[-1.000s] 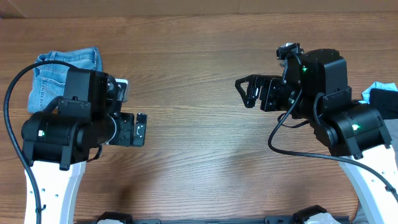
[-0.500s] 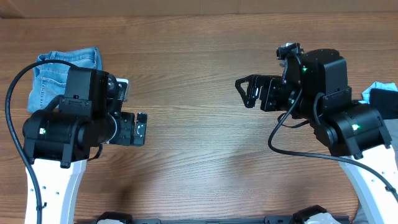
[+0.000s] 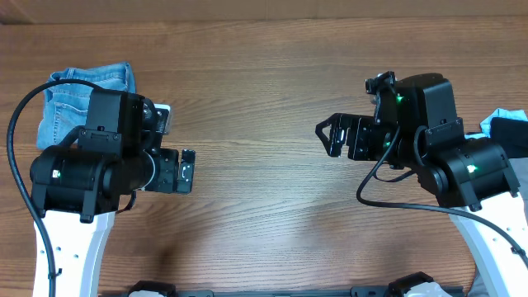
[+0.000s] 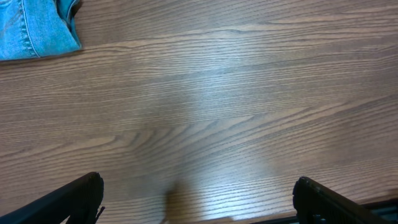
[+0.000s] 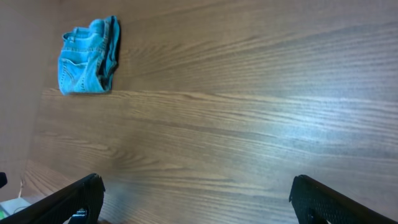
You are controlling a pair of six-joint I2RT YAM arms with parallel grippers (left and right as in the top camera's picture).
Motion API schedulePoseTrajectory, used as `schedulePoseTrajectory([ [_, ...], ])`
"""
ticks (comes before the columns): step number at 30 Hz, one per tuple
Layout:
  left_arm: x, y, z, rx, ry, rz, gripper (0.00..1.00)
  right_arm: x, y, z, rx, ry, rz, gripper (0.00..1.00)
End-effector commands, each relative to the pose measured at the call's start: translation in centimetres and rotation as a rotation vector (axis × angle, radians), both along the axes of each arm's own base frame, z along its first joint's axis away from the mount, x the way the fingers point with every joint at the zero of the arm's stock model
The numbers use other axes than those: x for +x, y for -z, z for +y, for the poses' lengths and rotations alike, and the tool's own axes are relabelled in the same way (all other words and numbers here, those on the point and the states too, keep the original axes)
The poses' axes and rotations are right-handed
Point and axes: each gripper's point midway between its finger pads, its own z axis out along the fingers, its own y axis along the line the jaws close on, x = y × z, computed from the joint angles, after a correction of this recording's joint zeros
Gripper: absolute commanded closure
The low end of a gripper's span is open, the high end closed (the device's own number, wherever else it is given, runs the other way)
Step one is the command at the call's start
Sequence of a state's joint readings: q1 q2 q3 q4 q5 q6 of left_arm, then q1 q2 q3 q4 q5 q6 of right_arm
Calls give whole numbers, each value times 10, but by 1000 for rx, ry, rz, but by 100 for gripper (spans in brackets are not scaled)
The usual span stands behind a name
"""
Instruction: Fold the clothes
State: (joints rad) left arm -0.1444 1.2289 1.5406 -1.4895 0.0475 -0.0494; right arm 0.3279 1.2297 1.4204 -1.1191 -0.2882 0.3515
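Brown wood-grain table (image 3: 264, 74) fills the overhead view, with the left arm still over it, the right arm moving and nothing between them. I read the jeans (image 3: 78, 91) as a compact folded bundle of light-blue denim lying near the far-left corner of the table, partly covered in the overhead view by the left arm's housing. The left wrist view shows one corner of the bundle (image 4: 34, 28) with a stitched seam, flat on the wood. The right wrist view shows the whole bundle (image 5: 87, 56) with a stitched pocket facing up and the folded layers stacked along one side. The left gripper (image 3: 188, 171) hovers above bare wood near the left edge, well apart from the denim. In its own camera (image 4: 198, 182) the fingers sit at the two lower corners of the frame, spread wide and holding nothing. The right gripper (image 3: 323, 138) hangs over the right half of the table, pointing toward the left edge. Its fingers (image 5: 81, 196) are likewise spread wide with only wood between them. Pale-blue fabric (image 3: 505, 125) lies at the right edge, beside the right arm.
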Motion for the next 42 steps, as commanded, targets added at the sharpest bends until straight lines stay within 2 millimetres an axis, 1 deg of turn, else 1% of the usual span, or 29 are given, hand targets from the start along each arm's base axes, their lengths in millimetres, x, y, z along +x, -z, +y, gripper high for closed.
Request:
schedulePoseTrajectory([
  [1, 2, -5, 0, 3, -8, -17, 0, 1, -11, -1, 10, 7, -33, 0],
  [6, 2, -5, 0, 3, -8, -17, 0, -1, -16, 4, 4, -64, -73, 0],
  [8, 2, -5, 0, 3, -7, -17, 0, -3, -21, 8, 24, -84, -89, 0],
  [12, 2, -5, 0, 3, -8, -17, 0, -3, -44, 15, 51, -126, -199, 0],
  [15, 2, -5, 0, 3, -8, -17, 0, -8, -63, 14, 43, -160, -302, 0],
  [18, 2, -5, 0, 3, -8, -17, 0, -17, -76, 6, 32, -147, -359, 0],
  [20, 2, -5, 0, 3, -7, -17, 0, -25, -87, 3, 16, -173, -426, 0],
  [22, 2, -5, 0, 3, -7, -17, 0, -31, -98, -4, -8, -163, -486, 0],
  [26, 2, -5, 0, 3, -7, -17, 0, -41, -114, -26, -87, -102, -591, 0],
  [28, 2, -5, 0, 3, -7, -17, 0, -45, -118, -38, -120, -54, -629, 0],
  [31, 2, -5, 0, 3, -7, -17, 0, -53, -115, -57, -156, 18, -658, 0],
  [35, 2, -5, 0, 3, -7, -17, 0, -63, -95, -74, -195, 55, -706, 0],
  [38, 2, -5, 0, 3, -7, -17, 0, -66, -75, -85, -200, 102, -737, 0],
  [39, 2, -5, 0, 3, -7, -17, 0, -67, -65, -87, -202, 112, -740, 0],
  [40, 2, -5, 0, 3, -7, -17, 0, -69, -51, -90, -205, 122, -743, 0],
  [42, 2, -5, 0, 3, -8, -17, 0, -72, -32, -93, -205, 134, -754, 0],
])
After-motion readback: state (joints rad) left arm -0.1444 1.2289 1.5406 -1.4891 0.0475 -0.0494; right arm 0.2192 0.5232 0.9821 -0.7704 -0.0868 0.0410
